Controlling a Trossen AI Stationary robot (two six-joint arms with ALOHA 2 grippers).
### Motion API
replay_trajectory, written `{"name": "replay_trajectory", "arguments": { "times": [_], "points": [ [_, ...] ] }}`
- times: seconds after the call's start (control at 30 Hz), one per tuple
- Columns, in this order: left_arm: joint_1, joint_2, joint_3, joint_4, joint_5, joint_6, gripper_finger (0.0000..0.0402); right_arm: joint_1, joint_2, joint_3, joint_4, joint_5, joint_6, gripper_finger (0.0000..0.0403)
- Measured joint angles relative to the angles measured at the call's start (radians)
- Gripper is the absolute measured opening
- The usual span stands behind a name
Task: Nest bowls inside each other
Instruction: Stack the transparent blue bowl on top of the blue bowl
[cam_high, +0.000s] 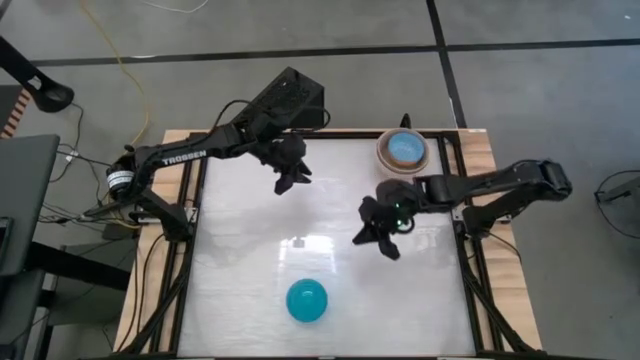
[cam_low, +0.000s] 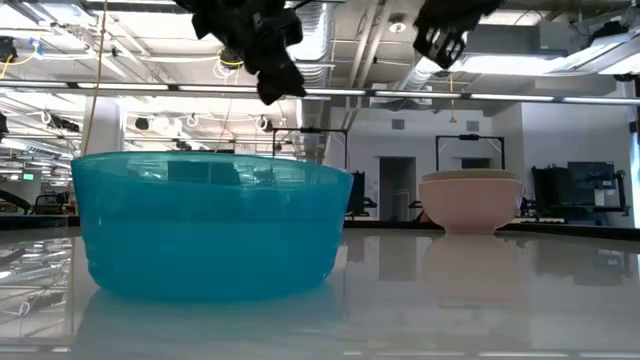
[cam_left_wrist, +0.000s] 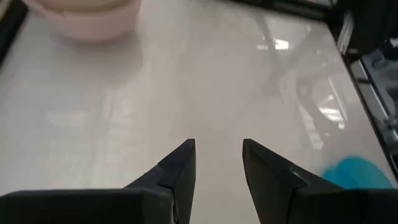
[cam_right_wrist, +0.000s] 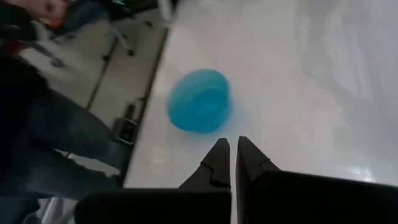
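A bright teal bowl (cam_high: 306, 301) (cam_low: 210, 225) (cam_right_wrist: 199, 99) stands upright on its base near the table's front edge, about the middle. At the far right corner is a nested stack (cam_high: 403, 151) with a light blue bowl innermost and a salmon-pink bowl (cam_low: 472, 205) (cam_left_wrist: 93, 15) outside. My left gripper (cam_high: 293, 178) (cam_left_wrist: 217, 162) hangs open above the far middle of the table, left of the stack, with nothing between its fingers. My right gripper (cam_high: 378, 238) (cam_right_wrist: 233, 158) is shut and holds nothing, above the table between the stack and the teal bowl.
The white tabletop (cam_high: 250, 240) is framed by dark rails (cam_high: 470, 280) on a wooden base. A person's leg in jeans (cam_right_wrist: 50, 143) shows beyond the table's edge in the right wrist view. Cables lie on the floor at the left.
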Motion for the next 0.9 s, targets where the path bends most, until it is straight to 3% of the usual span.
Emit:
{"name": "replay_trajectory", "arguments": {
  "times": [0.2, 0.5, 0.7, 0.9],
  "points": [
    [-0.011, 0.000, -0.001, -0.138, 0.078, 0.029, 0.0120, 0.079, 0.026, 0.001, 0.179, 0.001, 0.047, 0.0020],
    [-0.016, 0.000, -0.101, -0.162, 0.030, 0.025, 0.0120, 0.173, 0.255, 0.001, 0.418, -0.046, 0.113, 0.0108],
    [0.054, 0.000, -0.114, -0.175, 0.022, 0.034, 0.0121, 0.234, 0.399, 0.001, 0.496, -0.087, 0.112, 0.0146],
    [0.158, 0.000, -0.114, -0.157, 0.022, 0.026, 0.0121, 0.277, 0.508, 0.001, 0.651, -0.092, 0.064, 0.0158]
  ]
}}
